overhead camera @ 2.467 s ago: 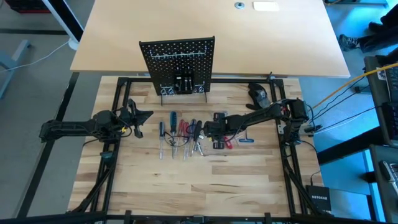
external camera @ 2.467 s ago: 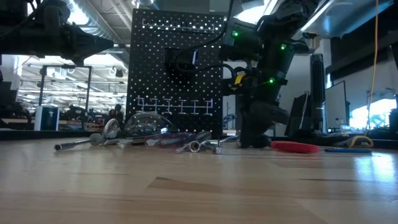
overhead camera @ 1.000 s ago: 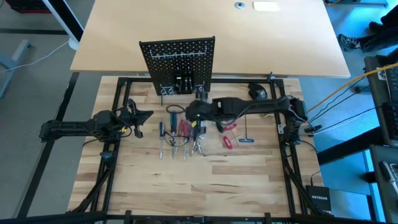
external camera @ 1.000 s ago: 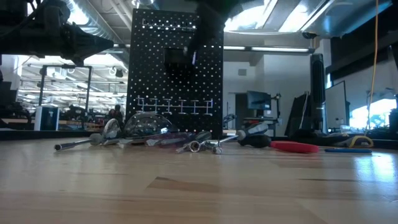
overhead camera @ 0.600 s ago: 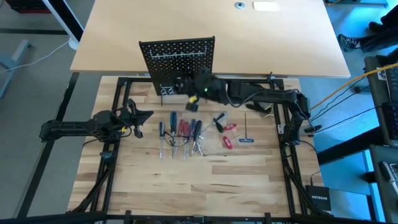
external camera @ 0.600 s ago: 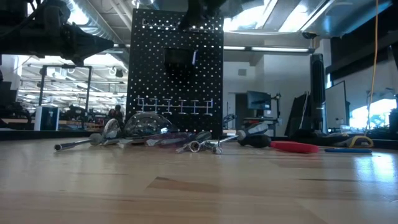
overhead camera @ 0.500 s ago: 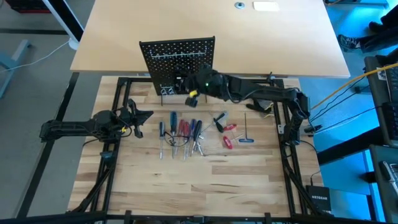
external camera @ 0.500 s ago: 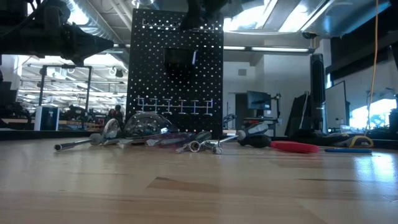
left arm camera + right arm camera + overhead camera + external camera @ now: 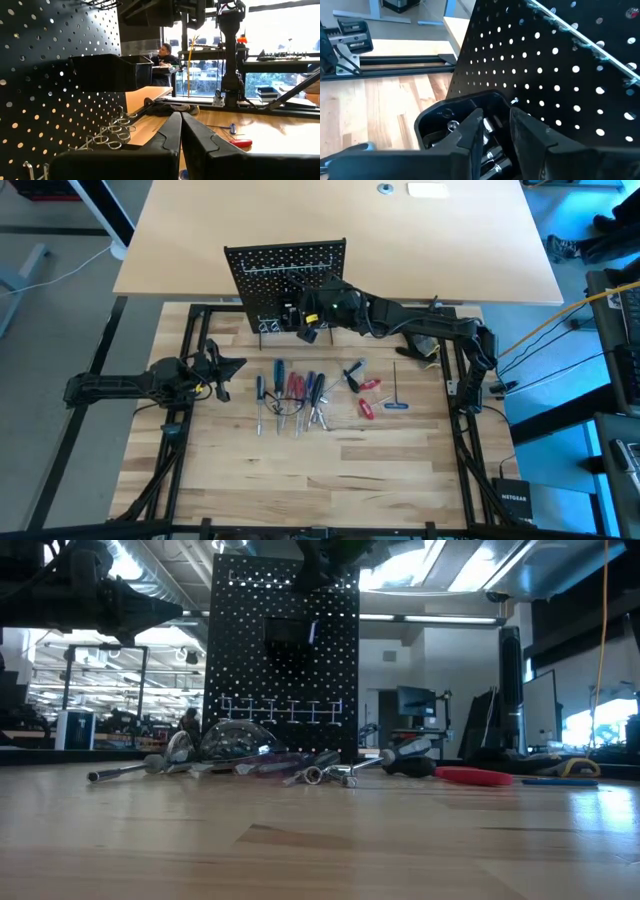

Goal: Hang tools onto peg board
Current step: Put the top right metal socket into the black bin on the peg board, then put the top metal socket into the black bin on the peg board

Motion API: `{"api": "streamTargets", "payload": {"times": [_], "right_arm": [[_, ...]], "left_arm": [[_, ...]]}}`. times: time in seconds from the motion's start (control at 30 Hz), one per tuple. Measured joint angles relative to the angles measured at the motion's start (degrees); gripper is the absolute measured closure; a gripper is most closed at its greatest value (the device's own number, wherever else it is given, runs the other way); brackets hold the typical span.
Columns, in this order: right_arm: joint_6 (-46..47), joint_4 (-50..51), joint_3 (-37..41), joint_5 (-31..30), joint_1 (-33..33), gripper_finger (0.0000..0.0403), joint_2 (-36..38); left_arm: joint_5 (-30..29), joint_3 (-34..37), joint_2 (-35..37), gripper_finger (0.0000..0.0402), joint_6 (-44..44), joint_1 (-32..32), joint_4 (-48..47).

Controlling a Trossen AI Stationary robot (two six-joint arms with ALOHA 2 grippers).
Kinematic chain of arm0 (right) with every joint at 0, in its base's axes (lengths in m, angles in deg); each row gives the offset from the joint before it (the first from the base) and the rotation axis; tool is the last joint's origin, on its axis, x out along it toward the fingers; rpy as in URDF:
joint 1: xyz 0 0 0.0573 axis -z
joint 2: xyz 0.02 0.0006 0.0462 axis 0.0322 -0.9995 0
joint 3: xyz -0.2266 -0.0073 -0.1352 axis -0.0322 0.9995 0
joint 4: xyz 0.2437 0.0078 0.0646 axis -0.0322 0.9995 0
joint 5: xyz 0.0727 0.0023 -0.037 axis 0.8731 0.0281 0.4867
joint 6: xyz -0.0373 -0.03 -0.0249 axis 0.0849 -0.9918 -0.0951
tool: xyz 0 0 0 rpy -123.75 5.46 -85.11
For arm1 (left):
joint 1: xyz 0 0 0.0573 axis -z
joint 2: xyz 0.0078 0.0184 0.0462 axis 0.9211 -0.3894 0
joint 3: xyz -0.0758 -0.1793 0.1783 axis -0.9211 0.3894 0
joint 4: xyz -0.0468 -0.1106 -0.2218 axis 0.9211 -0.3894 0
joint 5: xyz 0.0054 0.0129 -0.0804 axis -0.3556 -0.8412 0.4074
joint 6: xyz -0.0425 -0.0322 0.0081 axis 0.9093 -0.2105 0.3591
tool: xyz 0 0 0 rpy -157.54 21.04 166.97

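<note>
The black peg board [image 9: 285, 275] stands upright at the table's far side, with a small black bin [image 9: 435, 120] hung about midway up its face. Several tools [image 9: 295, 395], screwdrivers with blue, red and black handles, lie in a row on the table before it. Red pliers [image 9: 366, 398] lie to their right. My right gripper [image 9: 495, 135] hovers over the bin's mouth, its fingers a little apart. Small silver pieces [image 9: 492, 145] show in the gap, down in the bin. My left gripper [image 9: 228, 370] waits shut at the table's left. My right gripper comes at the bin slanting down from the table's right. I cannot tell whether its fingers [image 9: 470, 132] touch the silver pieces in the bin or the bin's rim.
A blue-handled hex key [image 9: 397, 402] lies right of the pliers. A dark rounded lump [image 9: 415, 330] sits at the far right under my right arm. Wire ring hooks [image 9: 112, 135] stick out low on the board. Bare wood lies toward the near edge.
My right gripper has gone from over the row of tools toward the table's far edge and upward. It has turned a good deal on the way. It now stands at the bin on the peg board. In the low view it has risen almost out of the picture.
</note>
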Motion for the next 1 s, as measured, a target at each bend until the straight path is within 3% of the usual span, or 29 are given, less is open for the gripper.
{"api": "streamTargets", "payload": {"times": [0.27,0.43,0.77,0.9,1.0], "right_arm": [[0.2,0.5,0.0,-0.4,-0.8,0.0249,0.1],[0.1,5.1,0.0,0.7,-4.8,0.0226,2.1],[0.7,25.5,0.4,3.3,-16.7,0.023,3.6],[2.6,24.9,4.8,9.8,-20.1,0.0231,3.1],[3.1,21.6,10.3,11.2,-21.5,0.0231,3.1]], "left_arm": [[0.0,0.0,0.0,0.04,0.0,0.0,0.0],[0.0,0.0,0.0,0.04,0.0,0.0,-0.2],[0.0,0.0,0.0,0.04,0.4,0.0,-0.3],[0.0,0.0,0.0,0.04,0.4,0.0,0.1],[0.0,0.0,0.0,0.04,0.4,0.0,0.1]]}}
